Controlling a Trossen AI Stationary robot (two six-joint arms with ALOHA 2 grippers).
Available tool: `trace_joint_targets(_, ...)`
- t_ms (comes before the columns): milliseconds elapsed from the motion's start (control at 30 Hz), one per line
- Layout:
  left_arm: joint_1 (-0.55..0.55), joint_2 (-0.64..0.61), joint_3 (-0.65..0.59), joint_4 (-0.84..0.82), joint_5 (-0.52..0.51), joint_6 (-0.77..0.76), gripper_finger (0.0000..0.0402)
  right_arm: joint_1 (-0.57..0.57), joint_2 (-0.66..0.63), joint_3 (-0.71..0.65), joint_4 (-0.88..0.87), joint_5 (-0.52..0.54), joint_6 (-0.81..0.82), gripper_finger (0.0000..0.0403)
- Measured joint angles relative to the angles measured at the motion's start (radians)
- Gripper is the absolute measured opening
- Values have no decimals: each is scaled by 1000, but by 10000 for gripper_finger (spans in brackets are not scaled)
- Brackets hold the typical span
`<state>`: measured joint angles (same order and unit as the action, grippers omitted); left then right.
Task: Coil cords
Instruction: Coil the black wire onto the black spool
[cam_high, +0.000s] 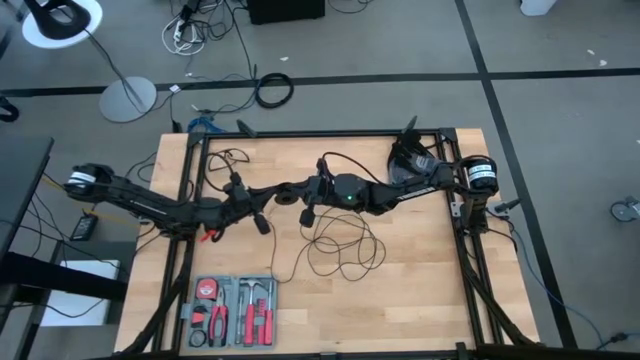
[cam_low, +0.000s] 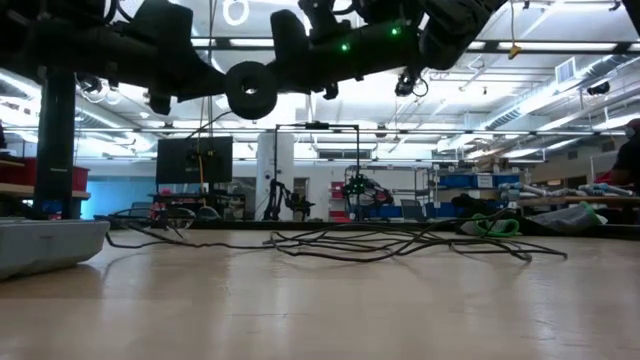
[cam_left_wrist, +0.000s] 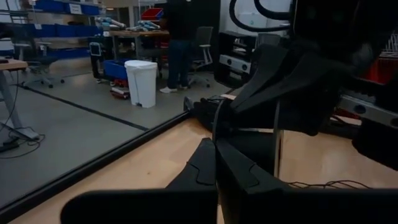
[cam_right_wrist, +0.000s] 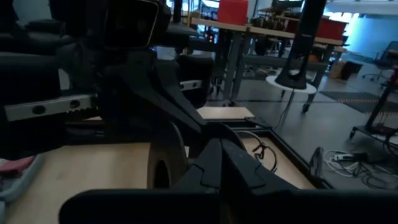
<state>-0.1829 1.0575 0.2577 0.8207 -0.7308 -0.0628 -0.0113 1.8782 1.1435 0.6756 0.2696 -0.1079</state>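
Both grippers raised mid-table, tips nearly meeting: left gripper (cam_high: 283, 192) fingers together, right gripper (cam_high: 300, 190) fingers together. Pinching a black roll between them, possibly tape or strap; can't confirm. Cord (cam_high: 340, 245) sprawled loose on table (cam_high: 420, 290) below the right arm.

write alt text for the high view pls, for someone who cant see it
Overhead view: two dark arms meet over a wooden table, left gripper and right gripper shut and close together. A thin black cord lies looped below them; a tool tray sits near the left corner.
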Motion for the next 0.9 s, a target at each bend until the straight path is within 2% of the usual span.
trace_joint_targets(100, 0, 14, 0, 15, -2, 3, 0, 0, 0, 0, -21, 41, -6, 0)
trace_joint_targets(233, 0, 13, 0, 20, -15, 9, 0, 10, -6, 0, -57, 183, -47, 0)
trace_joint_targets(467, -1, 11, 1, 24, -58, 38, 0, 19, -16, 0, -101, 289, -52, 0)
trace_joint_targets(633, -1, 11, 1, 22, -61, 58, 0, 23, -16, 0, -136, 286, -18, 0)
trace_joint_targets(900, -1, 11, 2, 21, -65, 58, 0, 17, -16, 0, -134, 142, 55, 0)
